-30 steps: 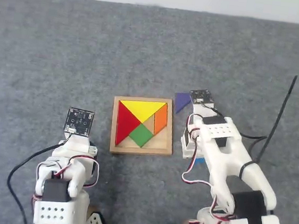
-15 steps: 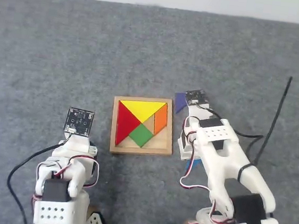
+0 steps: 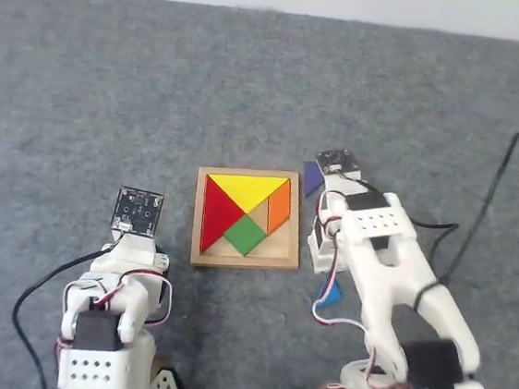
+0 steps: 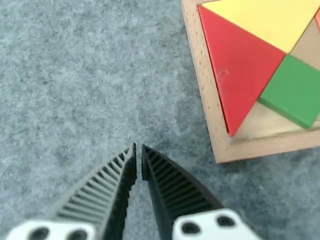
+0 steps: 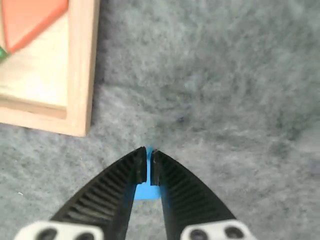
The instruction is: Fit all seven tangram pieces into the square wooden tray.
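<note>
The square wooden tray (image 3: 200, 216) lies mid-table and holds a yellow triangle (image 3: 244, 190), a red triangle (image 3: 217, 214), a green square (image 3: 245, 235) and an orange piece (image 3: 280, 206). My right gripper (image 5: 149, 150) is shut on a thin blue piece (image 5: 146, 191), just off the tray's corner (image 5: 80, 75). From above, the blue piece (image 3: 331, 290) peeks out under the right arm. A purple piece (image 3: 312, 175) lies on the carpet by the tray's far right corner, partly hidden by that arm. My left gripper (image 4: 138, 148) is shut on nothing, over carpet near the tray's rim (image 4: 200, 95).
Grey carpet covers the table, with open room to the far side and the left of the tray. A black cable (image 3: 480, 213) runs along the right. Both arm bases stand at the near edge.
The right arm has shifted a little left, toward the tray, and more of the blue piece shows beneath it. The left arm has kept still.
</note>
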